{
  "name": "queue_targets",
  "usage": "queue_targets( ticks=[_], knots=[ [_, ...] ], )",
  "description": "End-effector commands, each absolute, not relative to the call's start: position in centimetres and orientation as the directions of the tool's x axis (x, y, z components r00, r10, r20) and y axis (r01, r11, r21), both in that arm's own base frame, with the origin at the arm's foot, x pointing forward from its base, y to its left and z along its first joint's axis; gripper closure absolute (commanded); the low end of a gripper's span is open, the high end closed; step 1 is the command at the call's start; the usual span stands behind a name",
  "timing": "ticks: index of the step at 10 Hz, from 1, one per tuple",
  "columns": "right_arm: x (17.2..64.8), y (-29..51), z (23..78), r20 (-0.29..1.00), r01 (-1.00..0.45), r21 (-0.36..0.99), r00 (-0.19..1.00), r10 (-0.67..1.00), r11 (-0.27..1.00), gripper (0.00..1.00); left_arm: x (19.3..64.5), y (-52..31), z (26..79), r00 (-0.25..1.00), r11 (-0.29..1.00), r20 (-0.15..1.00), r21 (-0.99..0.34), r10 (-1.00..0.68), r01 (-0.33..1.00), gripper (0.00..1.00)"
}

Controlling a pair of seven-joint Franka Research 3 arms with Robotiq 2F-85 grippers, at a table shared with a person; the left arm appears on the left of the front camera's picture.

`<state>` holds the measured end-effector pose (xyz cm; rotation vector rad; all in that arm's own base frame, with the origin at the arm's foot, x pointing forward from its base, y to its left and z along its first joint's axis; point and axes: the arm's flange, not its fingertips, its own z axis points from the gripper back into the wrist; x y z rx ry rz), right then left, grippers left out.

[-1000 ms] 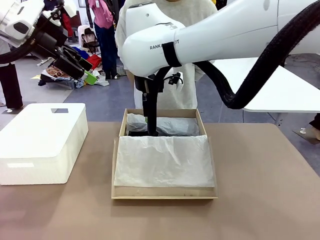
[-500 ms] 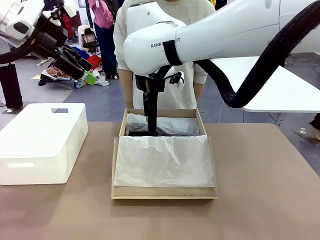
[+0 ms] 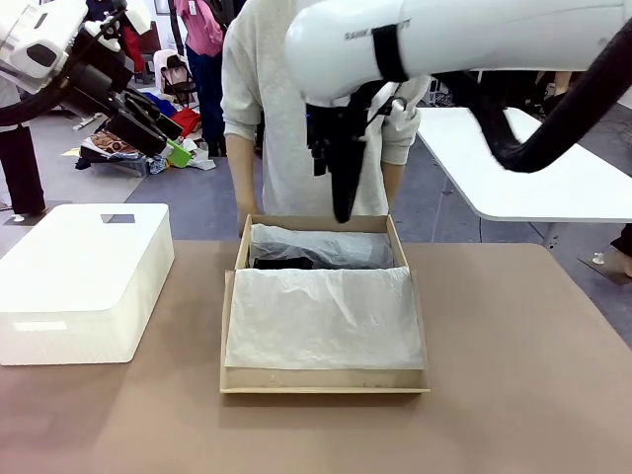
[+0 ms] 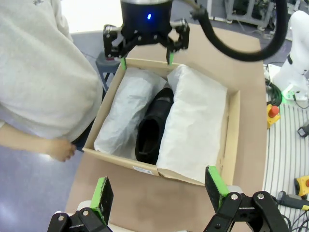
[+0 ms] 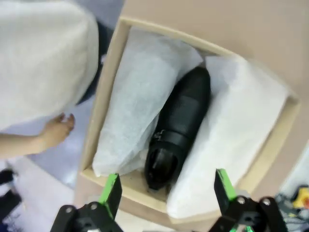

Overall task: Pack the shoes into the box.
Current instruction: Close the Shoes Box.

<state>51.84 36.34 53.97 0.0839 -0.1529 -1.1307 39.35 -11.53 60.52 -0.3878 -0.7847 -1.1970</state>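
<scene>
Pulled the right gripper (image 3: 341,209) up out of the box (image 3: 326,380), from down inside it half a second before, and hung it above the far end, jaws wide and empty. Left one shoe (image 5: 181,128) lying in the gap between the tissue (image 3: 321,316) folds. Saw no second shoe, possibly hidden under the paper. Held the left gripper (image 4: 158,188) high, likewise spread and empty. Read as a finished release: that shoe packed, covering and closing probably left.

Matt brown cardboard box (image 3: 326,381); crinkled white tissue paper (image 3: 321,318); smooth black leather shoe (image 5: 183,121) (dull sheen); matt table (image 3: 513,395).
</scene>
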Motion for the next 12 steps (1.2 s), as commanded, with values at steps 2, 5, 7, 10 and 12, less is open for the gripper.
queue_targets(
  ticks=[2,5,7,10,12],
  knots=[
    [50.5,29.4,53.3,0.036,0.669,0.088,0.739,-0.673,0.738,0.00,39.4,-11.5,60.6,0.141,0.336,0.733,0.126,-0.666,0.934,0.00],
    [49.5,23.5,52.8,0.077,0.396,0.103,0.911,-0.404,0.912,0.00,39.4,-11.5,60.6,0.141,0.336,0.733,0.126,-0.666,0.934,0.00],
    [49.2,22.0,51.9,0.051,0.179,0.164,0.981,-0.189,0.970,0.00,39.4,-11.5,60.6,0.141,0.336,0.733,0.126,-0.666,0.934,0.00],
    [49.7,22.7,52.3,0.080,0.190,0.112,0.977,-0.199,0.975,0.00,39.4,-11.5,60.6,0.141,0.336,0.733,0.126,-0.666,0.934,0.00],
    [49.7,22.7,52.3,0.080,0.190,0.112,0.977,-0.199,0.975,0.00,39.4,-11.5,60.6,0.141,0.336,0.733,0.126,-0.666,0.934,0.00]
  ],
)
